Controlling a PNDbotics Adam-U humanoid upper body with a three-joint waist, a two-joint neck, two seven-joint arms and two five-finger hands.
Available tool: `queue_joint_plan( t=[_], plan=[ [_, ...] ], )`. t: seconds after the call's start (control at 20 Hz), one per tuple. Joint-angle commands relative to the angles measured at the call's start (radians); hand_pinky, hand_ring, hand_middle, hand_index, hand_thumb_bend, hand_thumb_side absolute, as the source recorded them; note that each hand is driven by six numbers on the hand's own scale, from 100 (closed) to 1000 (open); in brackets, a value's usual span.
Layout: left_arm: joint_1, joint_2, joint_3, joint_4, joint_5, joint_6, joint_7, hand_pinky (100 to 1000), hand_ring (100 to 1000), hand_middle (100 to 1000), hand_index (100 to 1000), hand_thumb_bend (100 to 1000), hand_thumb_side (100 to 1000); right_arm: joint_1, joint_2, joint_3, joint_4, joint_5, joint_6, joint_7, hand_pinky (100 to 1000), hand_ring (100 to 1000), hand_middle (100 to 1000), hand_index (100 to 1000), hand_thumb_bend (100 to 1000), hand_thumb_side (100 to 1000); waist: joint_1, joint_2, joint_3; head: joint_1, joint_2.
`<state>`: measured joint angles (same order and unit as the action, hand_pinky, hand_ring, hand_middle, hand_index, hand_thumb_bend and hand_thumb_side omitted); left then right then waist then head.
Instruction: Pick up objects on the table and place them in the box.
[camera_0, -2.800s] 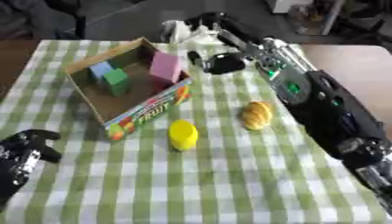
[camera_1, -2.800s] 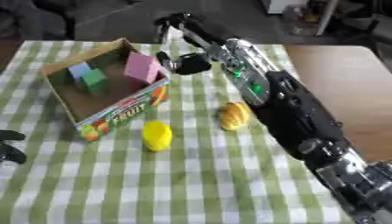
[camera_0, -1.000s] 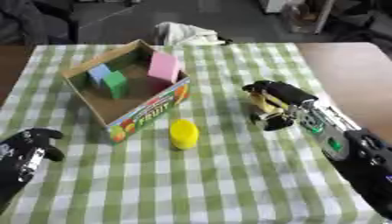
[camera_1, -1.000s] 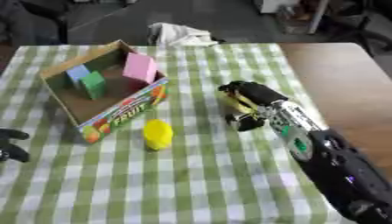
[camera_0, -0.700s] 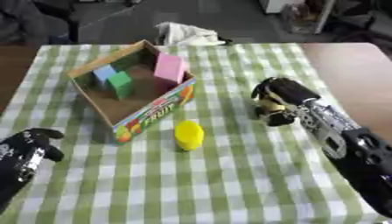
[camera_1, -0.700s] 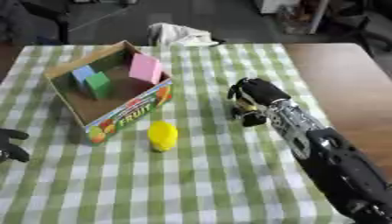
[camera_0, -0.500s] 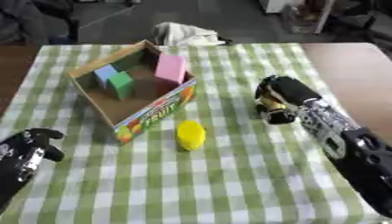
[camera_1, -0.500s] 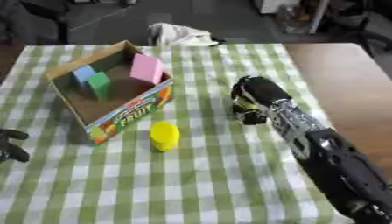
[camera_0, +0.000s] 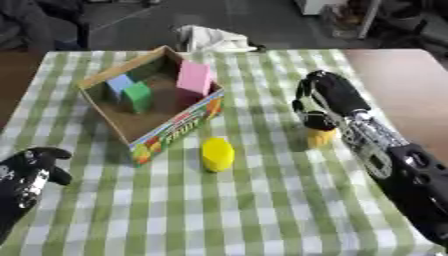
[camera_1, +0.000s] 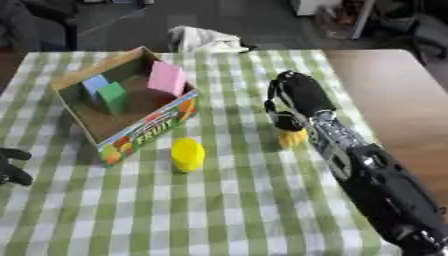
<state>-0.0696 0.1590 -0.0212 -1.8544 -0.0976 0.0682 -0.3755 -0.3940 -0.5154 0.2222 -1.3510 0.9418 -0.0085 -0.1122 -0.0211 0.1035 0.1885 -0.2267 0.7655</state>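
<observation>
Your right hand (camera_0: 325, 97) looks curled over the orange thing (camera_0: 320, 136) right of the box (camera_0: 150, 107); left hand (camera_0: 31, 172) rests relaxed, well below it.

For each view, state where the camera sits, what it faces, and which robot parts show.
Left eye view: in the head, looking down at the checked table; left hand idle at lower left, right hand curled over an orange object.
Right eye view: same head, set slightly rightward; left hand barely shows at the edge.
Shared: cardboard box, yellow object, white cloth.
</observation>
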Motion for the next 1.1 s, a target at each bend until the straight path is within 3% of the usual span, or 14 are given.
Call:
queue_joint_plan(
  t=[0.05, 0.15, 0.3, 0.4, 0.8, 1.1],
  plan=[
    [-0.005, 0.015, 0.006, -0.014, 0.005, 0.000, 0.003, 583, 529, 654, 706, 100, 610, 0.002, -0.024, -0.019, -0.044, -0.045, -0.026, 0.114, 735, 885, 791, 906, 223, 294, 0.000, -0.012, -0.001, 0.001, 0.005],
    [-0.005, 0.015, 0.007, -0.014, 0.005, 0.000, 0.003, 583, 529, 654, 706, 100, 610, 0.015, -0.024, -0.037, -0.071, -0.089, -0.040, 0.224, 794, 947, 870, 956, 222, 451, 0.000, -0.012, -0.003, 0.003, 0.005],
    [-0.004, 0.015, 0.009, -0.015, 0.004, 0.001, 0.005, 584, 529, 654, 706, 100, 611, 0.035, -0.031, -0.075, -0.120, -0.134, -0.048, 0.359, 825, 981, 910, 969, 214, 505, -0.001, -0.012, -0.005, 0.005, 0.005],
    [-0.004, 0.015, 0.010, -0.015, 0.004, 0.001, 0.006, 584, 528, 654, 706, 100, 611, 0.053, -0.034, -0.103, -0.155, -0.147, -0.039, 0.402, 828, 986, 914, 969, 212, 507, -0.001, -0.011, -0.007, 0.008, 0.005],
    [-0.001, 0.016, 0.016, -0.015, 0.002, 0.004, 0.012, 584, 527, 653, 706, 100, 615, 0.182, -0.036, -0.198, -0.307, -0.171, 0.008, 0.416, 834, 992, 907, 962, 196, 490, -0.007, -0.008, -0.022, 0.016, 0.005],
    [-0.003, 0.016, 0.019, -0.017, -0.001, 0.007, 0.015, 584, 527, 653, 706, 100, 618, 0.307, -0.001, -0.234, -0.412, -0.158, 0.028, 0.429, 837, 997, 905, 959, 185, 506, -0.014, -0.003, -0.033, 0.020, 0.005]
  ],
)
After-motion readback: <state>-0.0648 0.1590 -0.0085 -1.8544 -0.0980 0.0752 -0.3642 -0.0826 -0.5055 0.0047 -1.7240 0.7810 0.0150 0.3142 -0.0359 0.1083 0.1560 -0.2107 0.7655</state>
